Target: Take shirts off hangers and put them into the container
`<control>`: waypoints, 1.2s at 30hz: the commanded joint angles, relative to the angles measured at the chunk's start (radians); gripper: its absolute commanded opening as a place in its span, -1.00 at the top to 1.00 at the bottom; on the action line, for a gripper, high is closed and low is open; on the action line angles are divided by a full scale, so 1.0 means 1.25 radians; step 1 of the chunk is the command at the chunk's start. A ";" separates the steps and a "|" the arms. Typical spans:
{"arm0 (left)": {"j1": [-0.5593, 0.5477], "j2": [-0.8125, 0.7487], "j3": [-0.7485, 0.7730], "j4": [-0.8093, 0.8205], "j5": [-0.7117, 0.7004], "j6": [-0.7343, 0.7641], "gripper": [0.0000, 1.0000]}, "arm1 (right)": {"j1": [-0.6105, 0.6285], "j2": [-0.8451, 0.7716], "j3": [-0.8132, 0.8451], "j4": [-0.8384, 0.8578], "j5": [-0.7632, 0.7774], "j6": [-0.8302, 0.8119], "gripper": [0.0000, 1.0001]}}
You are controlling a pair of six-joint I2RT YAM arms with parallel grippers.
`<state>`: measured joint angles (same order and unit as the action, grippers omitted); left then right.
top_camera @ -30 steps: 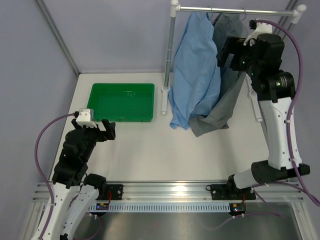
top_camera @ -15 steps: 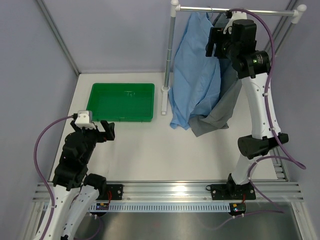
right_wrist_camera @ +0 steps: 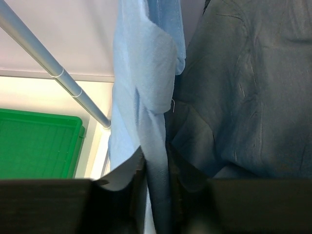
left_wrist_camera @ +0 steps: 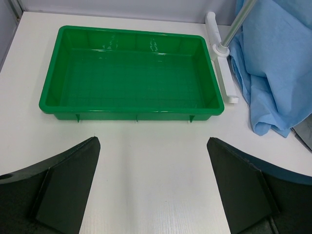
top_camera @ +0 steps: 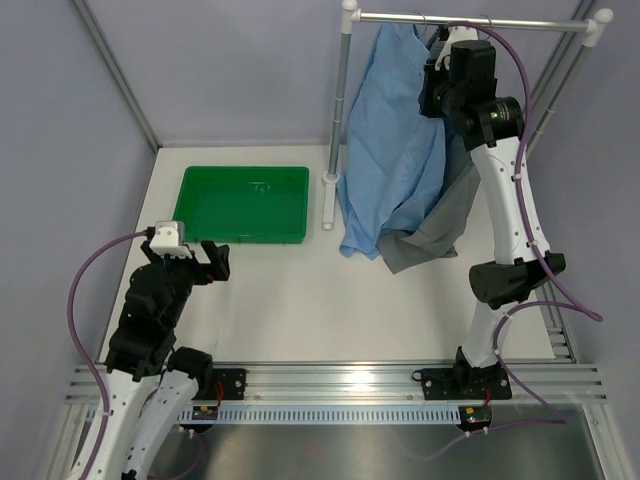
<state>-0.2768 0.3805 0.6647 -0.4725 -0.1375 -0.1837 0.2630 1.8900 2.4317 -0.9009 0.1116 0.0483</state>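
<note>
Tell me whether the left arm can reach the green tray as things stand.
Probably yes: the left gripper hangs open facing the tray, with only bare table between them and nothing lying in the way.

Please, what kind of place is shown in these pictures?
Probably a robotics test cell: arms bolted to a metal rail, a small rack holding a light blue shirt, a green tray.

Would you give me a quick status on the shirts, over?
Left gripper open, facing the green tray. Right gripper shut on light blue shirt, high by the rail. Tray empty; grey shirt crowds the blue one.
</note>
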 commanded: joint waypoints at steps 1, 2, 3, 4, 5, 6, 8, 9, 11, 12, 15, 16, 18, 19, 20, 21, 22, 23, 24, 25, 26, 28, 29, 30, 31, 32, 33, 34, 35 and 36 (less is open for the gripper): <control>-0.004 -0.006 -0.007 0.048 0.003 -0.008 -0.98 | 0.008 -0.021 0.037 0.046 -0.017 -0.018 0.56; -0.004 -0.007 -0.007 0.048 0.004 -0.008 -0.98 | 0.008 -0.025 0.034 0.049 -0.018 -0.018 0.60; -0.004 -0.007 -0.008 0.049 0.004 -0.008 -0.98 | 0.008 -0.034 0.034 0.058 -0.023 -0.019 0.67; -0.004 -0.007 -0.008 0.048 0.004 -0.008 -0.98 | 0.008 -0.039 0.033 0.062 -0.029 -0.020 0.77; -0.004 -0.006 -0.008 0.048 0.006 -0.008 -0.98 | 0.008 -0.050 0.029 0.067 -0.032 -0.026 0.90; -0.004 -0.007 -0.008 0.048 0.006 -0.009 -0.98 | 0.008 -0.057 0.028 0.076 -0.034 -0.029 0.95; -0.006 -0.007 -0.009 0.048 0.006 -0.009 -0.98 | 0.008 -0.066 0.028 0.084 -0.033 -0.031 1.00; -0.006 -0.007 -0.009 0.048 0.007 -0.010 -0.98 | 0.008 -0.081 0.026 0.095 -0.033 -0.034 1.00; -0.006 -0.006 -0.009 0.048 0.008 -0.009 -0.98 | 0.008 -0.096 0.014 0.106 -0.034 -0.034 1.00; -0.006 -0.006 -0.009 0.048 0.008 -0.009 -0.98 | 0.008 -0.112 0.011 0.116 -0.034 -0.034 1.00; -0.006 -0.006 -0.010 0.048 0.009 -0.009 -0.98 | 0.008 -0.135 0.007 0.122 -0.035 -0.057 1.00; -0.006 -0.005 -0.010 0.048 0.009 -0.009 -0.98 | 0.007 -0.140 0.006 0.119 -0.035 -0.057 1.00; -0.006 -0.004 -0.010 0.047 0.011 -0.009 -0.98 | 0.008 -0.156 -0.003 0.111 -0.038 -0.052 1.00; -0.006 -0.004 -0.010 0.047 0.011 -0.009 -0.98 | 0.008 -0.163 -0.028 0.110 -0.041 -0.047 1.00; -0.006 -0.004 -0.010 0.047 0.011 -0.009 -0.98 | 0.007 -0.173 -0.047 0.110 -0.041 -0.044 1.00; -0.006 -0.004 -0.010 0.047 0.009 -0.010 -0.98 | 0.008 -0.199 -0.074 0.117 -0.040 -0.044 1.00; -0.006 -0.004 -0.010 0.047 0.009 -0.010 -0.98 | 0.008 -0.215 -0.102 0.124 -0.043 -0.024 1.00; -0.006 -0.003 -0.010 0.045 0.009 -0.010 -0.98 | 0.008 -0.229 -0.169 0.132 -0.043 -0.014 1.00; -0.006 -0.003 -0.009 0.045 0.009 -0.010 -0.98 | 0.008 -0.266 -0.206 0.150 -0.046 -0.010 1.00; -0.006 -0.001 -0.009 0.045 0.009 -0.010 -0.98 | 0.008 -0.298 -0.272 0.157 -0.054 -0.001 1.00; -0.006 -0.001 -0.009 0.045 0.009 -0.010 -0.98 | 0.008 -0.314 -0.301 0.162 -0.057 0.007 1.00; -0.006 0.001 -0.009 0.045 0.011 -0.010 -0.98 | 0.010 -0.347 -0.383 0.171 -0.059 0.017 1.00; -0.006 0.001 -0.009 0.044 0.012 -0.010 -0.98 | 0.012 -0.378 -0.405 0.172 -0.057 0.020 1.00; -0.006 0.005 -0.009 0.044 0.012 -0.010 -0.98 | 0.013 -0.394 -0.431 0.171 -0.057 0.023 1.00; -0.006 0.005 -0.009 0.045 0.012 -0.010 -0.98 | 0.015 -0.411 -0.477 0.171 -0.059 0.028 1.00; -0.006 0.005 -0.009 0.045 0.012 -0.010 -0.98 | 0.017 -0.445 -0.502 0.171 -0.060 0.030 1.00; -0.006 0.006 -0.009 0.045 0.011 -0.009 -0.98 | 0.018 -0.461 -0.525 0.167 -0.062 0.033 1.00; -0.006 0.007 -0.009 0.045 0.011 -0.010 -0.98 | 0.019 -0.479 -0.570 0.162 -0.063 0.037 1.00; -0.004 0.007 -0.009 0.044 0.011 -0.009 -0.98 | 0.021 -0.512 -0.590 0.157 -0.065 0.041 1.00; -0.006 0.009 -0.009 0.044 0.012 -0.009 -0.98 | 0.023 -0.525 -0.612 0.148 -0.070 0.041 1.00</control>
<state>-0.2787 0.3820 0.6590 -0.4686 -0.1341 -0.1844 0.2749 1.3258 1.7134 -0.7643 0.0563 0.0803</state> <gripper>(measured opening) 0.988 0.160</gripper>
